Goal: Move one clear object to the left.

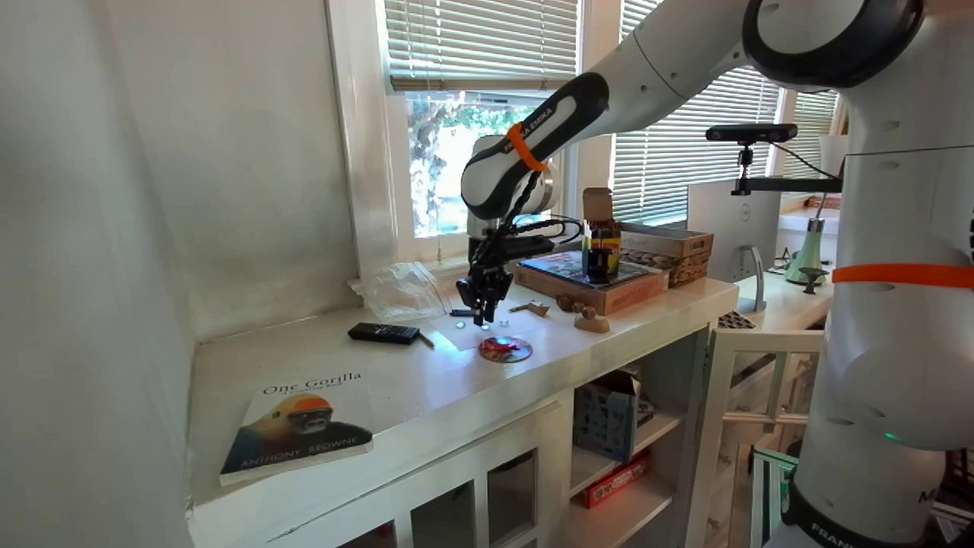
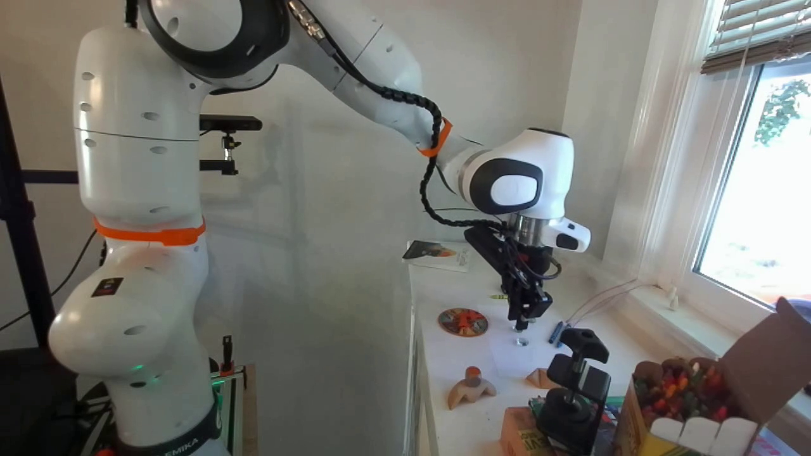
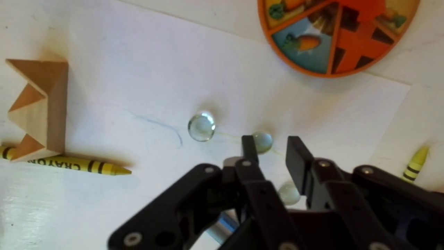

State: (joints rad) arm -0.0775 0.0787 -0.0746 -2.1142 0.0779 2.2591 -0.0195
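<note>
Arm (image 1: 662, 61) is stretched out over the bench (image 1: 426, 388), sloping down toward 8 o'clock in an exterior view, hand (image 3: 271, 146) aimed straight at 6 above the paper (image 3: 166, 62). Elbow (image 1: 833, 34) is cropped by the top edge in both exterior views. Wrist view, clock centred on the fingertips: one clear bead (image 3: 201, 127) fully visible at 9; middle bead (image 3: 265, 141), also clear, part-covered by the finger on its 9 o'clock side; third clear bead (image 3: 288, 193) at 5, seen through the gap and clipped by the opposite finger. Can't tell which is the target; first two are on the paper, all tiny in both exterior views. Blue item (image 3: 227, 221) at 7 is mostly behind the hand, can't ID it. Orange-rimmed disc (image 3: 338, 34) at 1 loses its top to the frame. Yellow crayon (image 3: 93, 167) at 9 passes behind the wooden block (image 3: 53, 107) and off frame. Hand is partway spread: fingers apart, narrow gap, no bead pinched. Can't tell whether the 9 o'clock finger touches the middle bead.
</note>
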